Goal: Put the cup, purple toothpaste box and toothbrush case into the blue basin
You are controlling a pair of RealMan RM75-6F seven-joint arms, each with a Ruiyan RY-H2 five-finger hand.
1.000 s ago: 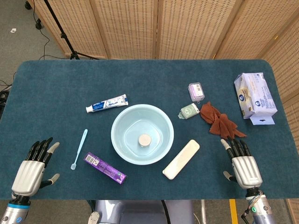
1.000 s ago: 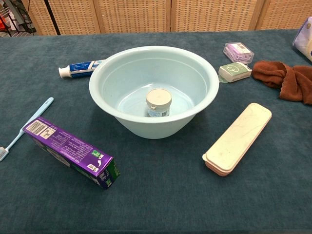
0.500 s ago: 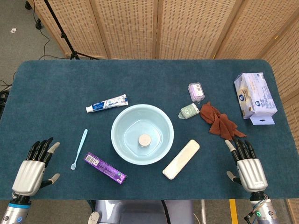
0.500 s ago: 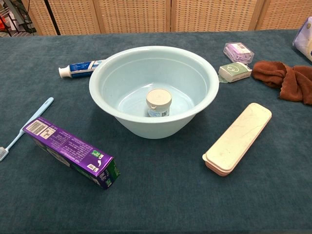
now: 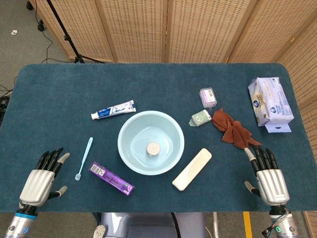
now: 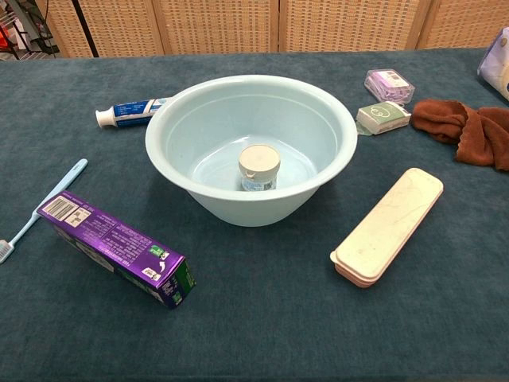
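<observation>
Next, with cup [image 5: 153, 148] in blue basin [image 5: 130, 130], purple toothpaste box [image 5: 111, 178] is best grasped across its narrow sides by the empty, spread-fingered left hand [image 5: 40, 180]; right hand [image 5: 267, 179] likewise empty.

Smooth, glossy pale-blue plastic basin [image 6: 208, 119] sits on a matt, napped teal cloth table cover [image 6: 262, 326]. Left of the basin, a shiny printed purple cardboard toothpaste box [image 6: 115, 247]. Right of it, a matt cream plastic toothbrush case [image 6: 388, 224] and a crumpled, soft brown cloth [image 6: 468, 129]. Behind, woven wicker screens [image 5: 163, 29].
</observation>
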